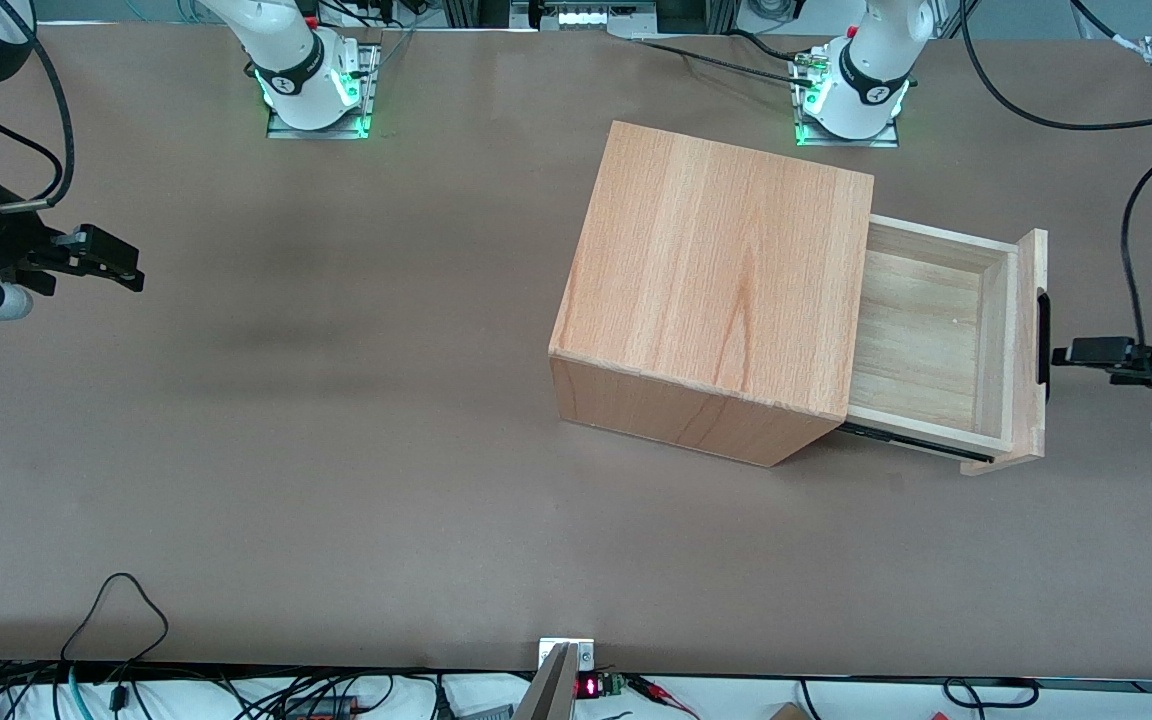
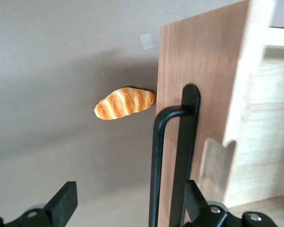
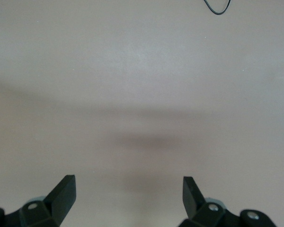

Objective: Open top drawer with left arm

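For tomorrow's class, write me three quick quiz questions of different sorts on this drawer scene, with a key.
1. True or false: the top drawer is shut flush with the cabinet.
2. What food item does the wrist view show on the table beside the drawer front?
3. The gripper is: A) inside the drawer, B) open, just in front of the handle, C) resting on top of the cabinet.

Key
1. False: it is pulled well out and its pale interior shows.
2. A bread roll.
3. B: the wrist view shows its fingers apart, one each side of the handle.
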Robot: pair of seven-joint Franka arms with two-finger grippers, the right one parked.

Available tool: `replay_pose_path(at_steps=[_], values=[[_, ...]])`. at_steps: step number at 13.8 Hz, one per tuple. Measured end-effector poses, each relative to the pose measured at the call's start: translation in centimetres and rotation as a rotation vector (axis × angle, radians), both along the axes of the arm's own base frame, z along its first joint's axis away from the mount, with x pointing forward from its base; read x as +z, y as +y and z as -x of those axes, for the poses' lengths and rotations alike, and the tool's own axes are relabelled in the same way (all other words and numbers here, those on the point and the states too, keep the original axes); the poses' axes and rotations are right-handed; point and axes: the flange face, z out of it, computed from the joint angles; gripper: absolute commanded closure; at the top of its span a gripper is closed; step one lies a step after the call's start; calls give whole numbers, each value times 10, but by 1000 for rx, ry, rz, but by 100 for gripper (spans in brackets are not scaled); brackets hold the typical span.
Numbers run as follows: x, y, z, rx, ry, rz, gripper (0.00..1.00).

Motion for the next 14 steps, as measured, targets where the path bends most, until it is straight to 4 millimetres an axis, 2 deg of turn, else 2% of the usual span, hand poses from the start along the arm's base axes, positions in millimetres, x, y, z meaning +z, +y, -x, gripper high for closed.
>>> replay_pose_path(at_steps=[3, 5, 9, 11, 12, 14], values=[[46, -8, 10, 10, -14, -9, 0], [82, -25, 20, 38, -21, -24, 0], [144, -99, 38, 60, -42, -118, 0], [164, -137, 50, 80, -32, -157, 0], [171, -151, 55, 93, -26, -167, 0], [180, -164, 63, 104, -25, -174, 0]])
